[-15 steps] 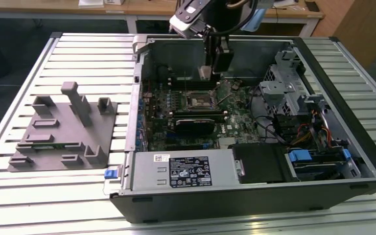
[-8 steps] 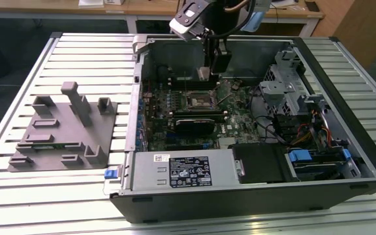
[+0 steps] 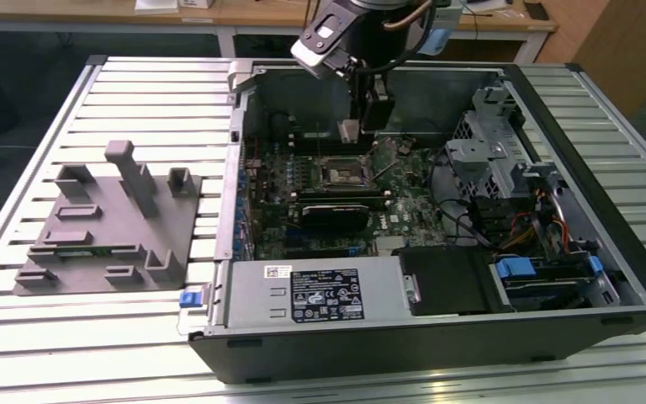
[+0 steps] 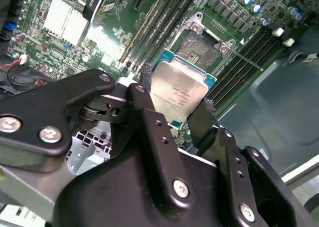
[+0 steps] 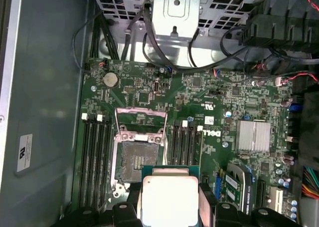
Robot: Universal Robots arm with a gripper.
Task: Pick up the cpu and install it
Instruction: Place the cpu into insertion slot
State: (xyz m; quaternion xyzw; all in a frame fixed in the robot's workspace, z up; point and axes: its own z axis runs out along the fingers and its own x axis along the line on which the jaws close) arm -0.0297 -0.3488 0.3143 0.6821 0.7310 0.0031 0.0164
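Robot arm's gripper (image 4: 176, 89) holds the cpu (image 5: 169, 199) over an open computer case (image 3: 436, 341). Its two black fingers (image 4: 152, 117) are clamped on opposite edges of the chip, which leaves the pale metal top facing the wrist and, by the look of it, the underside free to meet the board

The chip hangs clear of the socket (image 5: 137, 159), above it and just to one side, not seated in it. In the first wrist view the socket's bare contact bed lies uncovered beside the chip's edge. The socket's metal hold-down frame (image 5: 141, 135) stands open, evidently to leave that bed free to receive the chip

Memory slots (image 5: 94, 157) flank the socket on both sides of the green motherboard (image 5: 214, 92), and a coin battery (image 5: 110, 78) sits beyond the open frame. In the exterior view the arm reaches down into the case over the socket, a stance that seems meant to bring the chip in squarely from above

Well apart from the socket, outside the case on the slatted table (image 3: 65, 353), rests a grey fixture block (image 3: 104, 227). The pickup looks done and the install does not, since the chip is not yet in the socket
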